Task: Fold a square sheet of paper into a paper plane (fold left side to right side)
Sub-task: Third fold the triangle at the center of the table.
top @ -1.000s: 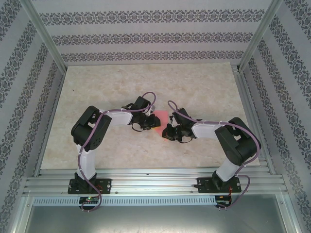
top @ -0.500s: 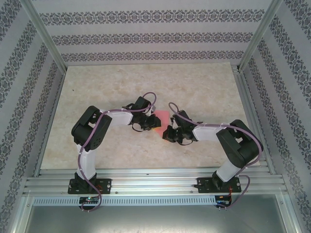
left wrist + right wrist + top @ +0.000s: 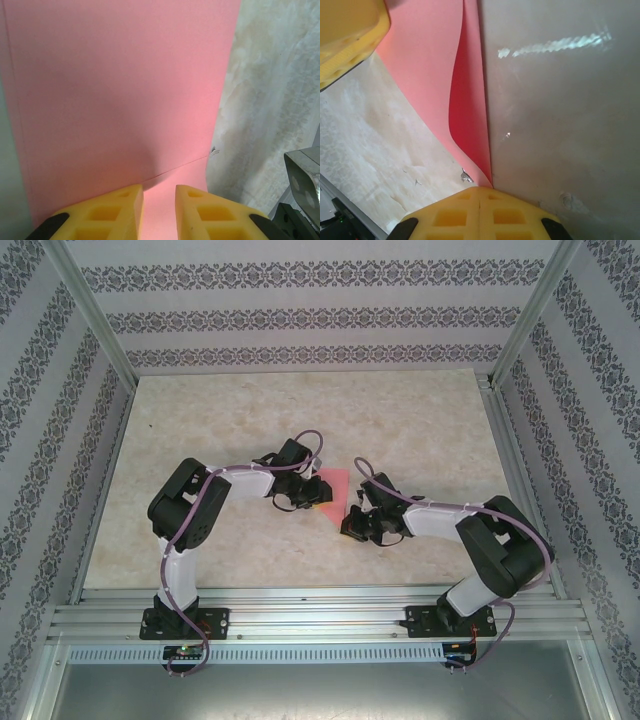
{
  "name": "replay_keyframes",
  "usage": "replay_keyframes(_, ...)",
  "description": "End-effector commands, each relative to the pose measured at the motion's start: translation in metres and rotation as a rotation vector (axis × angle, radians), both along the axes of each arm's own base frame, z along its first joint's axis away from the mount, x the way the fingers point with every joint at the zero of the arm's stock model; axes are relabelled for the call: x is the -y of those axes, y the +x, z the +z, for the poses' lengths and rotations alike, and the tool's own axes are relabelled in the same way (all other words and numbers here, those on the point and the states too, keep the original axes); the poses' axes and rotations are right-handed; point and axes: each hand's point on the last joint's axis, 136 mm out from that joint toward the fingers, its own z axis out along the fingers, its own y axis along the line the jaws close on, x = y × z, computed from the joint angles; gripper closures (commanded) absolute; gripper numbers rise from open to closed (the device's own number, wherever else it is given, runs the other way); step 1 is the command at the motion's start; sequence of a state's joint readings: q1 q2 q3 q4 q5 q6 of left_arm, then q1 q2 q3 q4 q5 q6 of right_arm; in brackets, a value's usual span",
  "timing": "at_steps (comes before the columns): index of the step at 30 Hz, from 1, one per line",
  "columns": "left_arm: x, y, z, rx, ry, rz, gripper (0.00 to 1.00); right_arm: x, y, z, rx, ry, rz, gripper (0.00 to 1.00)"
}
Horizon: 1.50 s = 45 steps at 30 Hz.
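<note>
The square sheet of paper (image 3: 332, 487), salmon pink, lies mid-table between my two grippers. In the left wrist view the sheet (image 3: 120, 85) spreads flat ahead, and a thin straight line crosses it just before the fingertips. My left gripper (image 3: 159, 189) (image 3: 308, 498) stands over the sheet's left part, its yellow jaws a narrow gap apart with paper showing through. My right gripper (image 3: 479, 189) (image 3: 350, 517) is shut on one corner of the sheet (image 3: 470, 125), which curls up off the table. The left gripper's yellow finger (image 3: 350, 35) shows at the top left of the right wrist view.
The marbled table top (image 3: 300, 410) stretches bare behind and to both sides of the arms. Patterned walls and aluminium posts enclose it. A metal rail (image 3: 320, 605) runs along the near edge, holding both arm bases.
My right gripper has drawn right and slightly nearer along the sheet's edge to the corner, so more of the pink sheet now shows between the grippers. The left gripper has stayed in place.
</note>
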State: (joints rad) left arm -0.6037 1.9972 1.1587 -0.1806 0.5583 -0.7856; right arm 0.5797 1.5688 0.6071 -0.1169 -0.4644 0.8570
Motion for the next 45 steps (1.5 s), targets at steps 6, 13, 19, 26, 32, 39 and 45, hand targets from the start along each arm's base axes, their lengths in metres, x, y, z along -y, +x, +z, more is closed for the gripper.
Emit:
replay_keyframes(6,-0.011,-0.008,-0.017,-0.029,0.107,-0.011,0.74,0.009,0.002,0.025,0.064,-0.03,0.013,1.0)
replay_keyframes(13,-0.011,-0.01,-0.024,-0.044,0.106,-0.003,0.74,-0.012,0.023,0.043,0.107,0.02,0.014,0.98)
replay_keyframes(19,-0.011,-0.01,-0.023,-0.044,0.105,-0.006,0.74,-0.011,0.027,0.014,0.064,-0.043,0.014,0.98)
replay_keyframes(26,-0.008,-0.005,-0.011,-0.019,0.092,-0.014,0.72,0.015,0.0,-0.022,-0.038,-0.194,0.04,0.99)
replay_keyframes(32,-0.009,0.009,0.033,0.076,0.048,-0.01,0.66,0.031,-0.016,-0.036,-0.091,-0.241,0.034,0.99)
replay_keyframes(39,-0.002,-0.016,0.046,0.081,-0.017,-0.047,0.78,0.03,-0.013,-0.036,-0.085,-0.252,0.04,0.99)
replay_keyframes(45,0.012,-0.042,0.029,0.035,-0.046,-0.045,0.85,0.03,-0.013,-0.038,-0.089,-0.266,0.048,1.0)
